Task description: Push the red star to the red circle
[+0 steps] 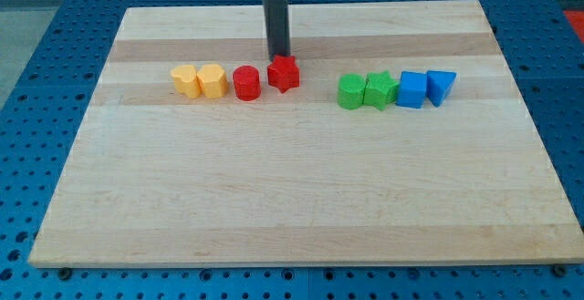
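Wooden surface (301, 191): the red star (284, 73) sits touching my tip (277, 56), just right of the red circle (246, 83); I have no jaws, only a rod.

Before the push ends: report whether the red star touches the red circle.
Apart: bare wood shows between red star block and red circle block.

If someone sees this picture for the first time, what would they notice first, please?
Probably the row of coloured blocks across the board's upper half: yellow pair at the view's left, green pair and blue pair at the right. Then my tip, just above the red star, beside the red circle.
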{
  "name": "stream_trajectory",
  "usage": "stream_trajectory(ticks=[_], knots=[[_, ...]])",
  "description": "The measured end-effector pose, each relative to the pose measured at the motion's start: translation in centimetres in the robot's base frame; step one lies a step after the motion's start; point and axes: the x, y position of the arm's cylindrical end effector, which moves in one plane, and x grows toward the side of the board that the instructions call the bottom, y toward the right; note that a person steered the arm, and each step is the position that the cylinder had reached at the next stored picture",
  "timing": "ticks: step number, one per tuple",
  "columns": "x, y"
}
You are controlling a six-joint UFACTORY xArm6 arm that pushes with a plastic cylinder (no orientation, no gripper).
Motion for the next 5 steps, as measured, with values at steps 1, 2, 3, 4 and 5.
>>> stream_trajectory(ticks=[1,2,3,4,5], knots=[[0.0,2.4],[0.1,3.2],[0.9,3.2],[2.7,2.9],[3.5,2.4]])
